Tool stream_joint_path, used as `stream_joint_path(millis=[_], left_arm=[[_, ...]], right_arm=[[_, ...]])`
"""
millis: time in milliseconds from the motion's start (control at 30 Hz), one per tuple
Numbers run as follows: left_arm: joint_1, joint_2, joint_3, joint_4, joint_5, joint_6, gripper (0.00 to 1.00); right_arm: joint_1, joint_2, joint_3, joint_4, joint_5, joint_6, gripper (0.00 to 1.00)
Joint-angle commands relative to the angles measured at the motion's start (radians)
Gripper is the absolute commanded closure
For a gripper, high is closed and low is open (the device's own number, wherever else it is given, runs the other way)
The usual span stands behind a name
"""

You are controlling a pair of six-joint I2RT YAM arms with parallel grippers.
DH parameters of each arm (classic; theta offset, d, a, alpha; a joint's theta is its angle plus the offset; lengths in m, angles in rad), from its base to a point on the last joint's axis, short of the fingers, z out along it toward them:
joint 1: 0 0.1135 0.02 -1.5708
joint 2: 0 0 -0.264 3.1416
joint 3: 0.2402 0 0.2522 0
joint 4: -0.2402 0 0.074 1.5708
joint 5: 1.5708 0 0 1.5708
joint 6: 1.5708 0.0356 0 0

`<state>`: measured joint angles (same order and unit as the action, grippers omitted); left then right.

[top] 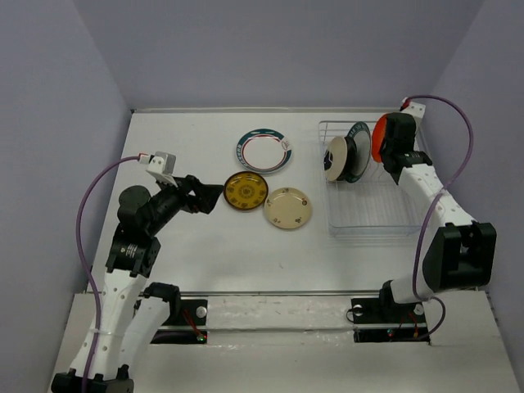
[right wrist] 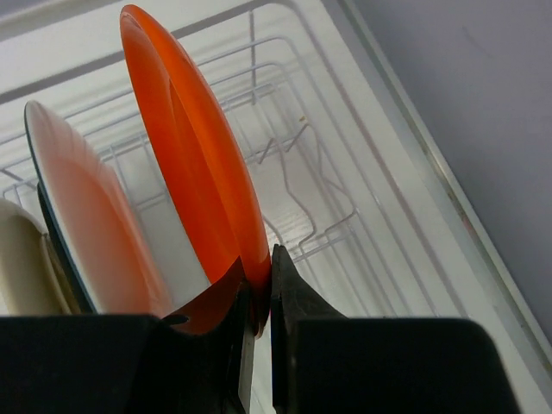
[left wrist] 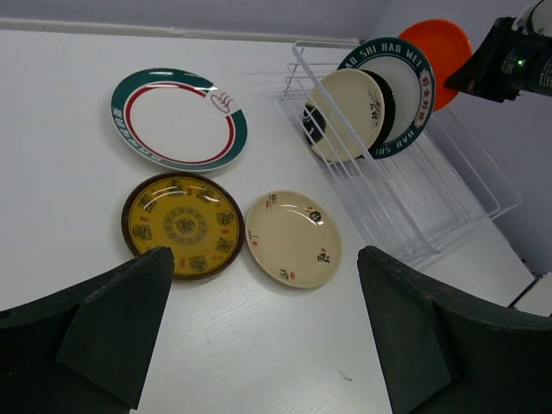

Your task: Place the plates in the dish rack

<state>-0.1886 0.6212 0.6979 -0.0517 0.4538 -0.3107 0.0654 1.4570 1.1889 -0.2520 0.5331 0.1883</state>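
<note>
White arms (top: 115, 307) w/ blk joints (top: 131, 214), purple cables (top: 80, 221)

White capitals "SHI HAO WEI" run along the dark green rim of the upright plate (left wrist: 405, 86) in the dish rack (left wrist: 326, 42), just beside the orange plate (left wrist: 447, 47) pinched in the right tool (right wrist: 257, 289). Characters farther round that rim are unreadable.

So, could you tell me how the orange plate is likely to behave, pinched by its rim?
Probably stiff: the orange plate holds its shape, upright, with only its rim in the right gripper. Its glossy surface looks slippery, so it may pivot or slip. Released outside a dish rack slot, it could tip.
</note>
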Motion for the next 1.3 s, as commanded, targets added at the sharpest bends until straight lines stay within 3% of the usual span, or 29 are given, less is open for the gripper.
stream_joint_path(millis=[0, 667, 833, 867, 933, 967, 1067, 1167, 1267], left_arm=[[-0.005, 0.012, 0.005, 0.010, 0.000, 0.015, 0.01], [-0.005, 0.124, -0.003, -0.020, -0.096, -0.031, 0.01], [-0.005, 0.172, 0.002, -0.023, -0.099, -0.033, 0.01], [-0.003, 0.181, 0.002, -0.023, -0.098, -0.039, 0.01], [-0.005, 0.208, 0.002, -0.020, -0.083, -0.050, 0.01], [-0.003, 0.221, -0.003, -0.014, -0.069, -0.057, 0.01], [-0.003, 0.259, -0.021, 0.029, -0.024, -0.114, 0.01], [-0.003, 0.272, -0.034, 0.044, -0.053, -0.159, 0.01], [-0.008, 0.270, -0.061, 0.096, -0.092, -0.223, 0.09]], right_arm=[[0.036, 0.026, 0.054, 0.016, 0.001, -0.023, 0.93], [0.094, 0.094, 0.008, -0.012, 0.076, -0.001, 0.93], [0.103, 0.092, 0.014, -0.024, 0.070, 0.008, 0.78], [0.103, 0.092, 0.015, -0.027, 0.074, 0.013, 0.70], [0.103, 0.088, 0.023, -0.053, 0.082, 0.025, 0.63], [0.103, 0.076, 0.031, -0.065, 0.088, 0.028, 0.53], [0.103, 0.036, 0.041, -0.095, 0.097, 0.031, 0.42], [0.103, -0.021, 0.041, -0.116, 0.103, 0.033, 0.41], [0.103, -0.067, 0.023, -0.127, 0.105, 0.036, 0.41]])
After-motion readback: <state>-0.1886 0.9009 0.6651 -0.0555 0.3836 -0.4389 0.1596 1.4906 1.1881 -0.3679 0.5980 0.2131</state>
